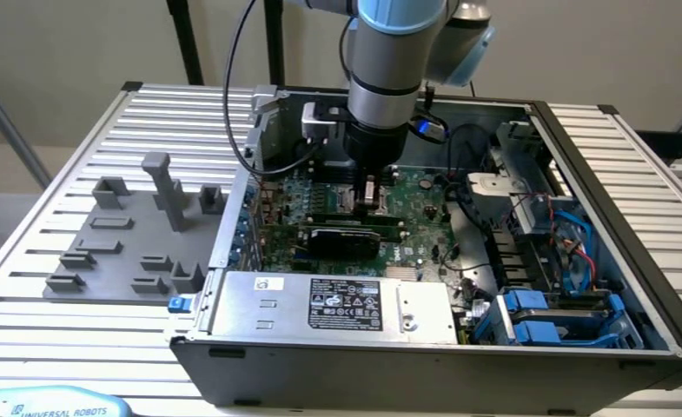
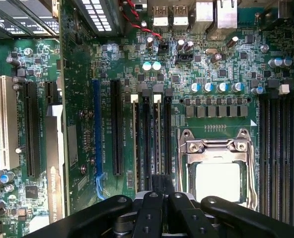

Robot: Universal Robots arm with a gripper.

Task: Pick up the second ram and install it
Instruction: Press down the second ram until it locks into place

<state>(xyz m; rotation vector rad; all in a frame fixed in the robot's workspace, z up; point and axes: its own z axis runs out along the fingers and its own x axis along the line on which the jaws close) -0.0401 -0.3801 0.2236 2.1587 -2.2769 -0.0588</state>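
— Inside the open computer case [image 1: 619, 287], what's around the gripper [image 1: 370, 204]?

— It hangs low over the motherboard [image 1: 416, 195]. A black expansion card [image 1: 347, 233] lies across the board just in front of it, and the power supply [image 1: 341, 304] sits nearer the front wall. Cables [image 1: 462, 187] and blue drive bays [image 1: 544, 317] are on the exterior view's right. A grey fixture [image 1: 121, 252] sits on the slatted surface [image 1: 39, 261] outside the case, well apart.

— Wrist view?

— The gripper [image 2: 162, 184] is right over the memory slots [image 2: 152, 139], beside the CPU socket [image 2: 216, 168]. More slots [image 2: 278, 148] lie past the socket.

— Jaws?

— Clenched, tips pressed close together.

— And the second ram?

— Can't pick it out. Only a thin dark seam shows between the tips; whether that's the stick edge-on, I can't tell. The arm hides that spot in the exterior view. Whether any slot is filled is also unclear.
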